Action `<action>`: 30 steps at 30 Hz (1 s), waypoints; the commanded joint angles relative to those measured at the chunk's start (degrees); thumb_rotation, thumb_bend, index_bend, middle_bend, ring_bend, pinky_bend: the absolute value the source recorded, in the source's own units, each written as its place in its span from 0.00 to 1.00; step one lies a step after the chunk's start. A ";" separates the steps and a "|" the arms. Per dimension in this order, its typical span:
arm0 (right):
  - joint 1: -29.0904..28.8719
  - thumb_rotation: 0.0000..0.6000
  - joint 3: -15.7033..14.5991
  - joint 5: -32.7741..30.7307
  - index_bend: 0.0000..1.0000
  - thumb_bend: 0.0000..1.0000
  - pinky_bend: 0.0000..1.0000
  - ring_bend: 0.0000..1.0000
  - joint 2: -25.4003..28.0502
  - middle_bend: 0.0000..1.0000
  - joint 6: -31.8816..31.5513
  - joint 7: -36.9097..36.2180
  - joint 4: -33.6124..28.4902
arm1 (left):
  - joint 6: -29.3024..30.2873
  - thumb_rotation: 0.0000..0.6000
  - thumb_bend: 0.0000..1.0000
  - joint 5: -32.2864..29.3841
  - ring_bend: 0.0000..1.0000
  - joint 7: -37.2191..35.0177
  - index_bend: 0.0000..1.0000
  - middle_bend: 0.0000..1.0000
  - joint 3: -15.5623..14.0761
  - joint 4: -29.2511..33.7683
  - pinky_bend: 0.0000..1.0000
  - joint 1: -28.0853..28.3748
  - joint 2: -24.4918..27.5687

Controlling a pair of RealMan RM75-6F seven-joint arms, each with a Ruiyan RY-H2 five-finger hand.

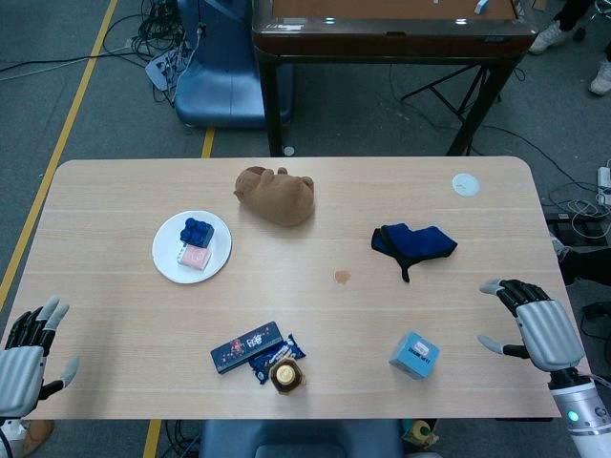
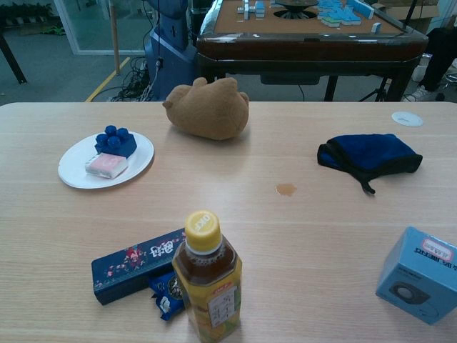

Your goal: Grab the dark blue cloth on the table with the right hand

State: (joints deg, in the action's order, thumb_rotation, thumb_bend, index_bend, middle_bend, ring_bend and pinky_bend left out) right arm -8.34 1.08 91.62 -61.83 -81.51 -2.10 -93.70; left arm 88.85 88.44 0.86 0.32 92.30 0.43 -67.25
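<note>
Both hands are seen only in the head view: the right hand (image 1: pixel 537 322) is spread and empty near the dark blue cloth (image 1: pixel 413 242), the left hand (image 1: pixel 29 355) likewise at the table's left edge.

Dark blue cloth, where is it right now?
The dark blue cloth with black trim lies crumpled on the table's right half in the head view, ahead of the open right hand, untouched, with the light blue box nearer.

The bench (image 1: pixel 143 363) is pale wood grain with a small brown stain (image 1: pixel 342 277). The cloth (image 1: pixel 412 244) is dark blue edged in black. Far left, a white plate (image 1: pixel 168 258) carries a blue brick (image 1: pixel 198 231) and a pink block (image 1: pixel 195 257). The plush toy (image 1: pixel 277 195) is tan-brown. The near bottle (image 2: pixel 207 286) has a yellow cap, and the box (image 1: pixel 414 355) is light blue.
</note>
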 commanded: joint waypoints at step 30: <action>-19.86 1.00 8.93 -20.19 0.29 0.08 0.28 0.24 -4.76 0.28 28.80 16.19 5.14 | 3.13 1.00 0.33 1.87 0.00 -0.08 0.08 0.00 -0.93 1.80 0.02 -1.83 1.25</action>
State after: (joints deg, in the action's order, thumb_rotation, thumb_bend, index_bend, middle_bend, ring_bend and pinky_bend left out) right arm -25.63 8.68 74.42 -64.50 -55.60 11.78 -90.53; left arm 91.95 90.28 0.77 -0.59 94.08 -1.37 -66.03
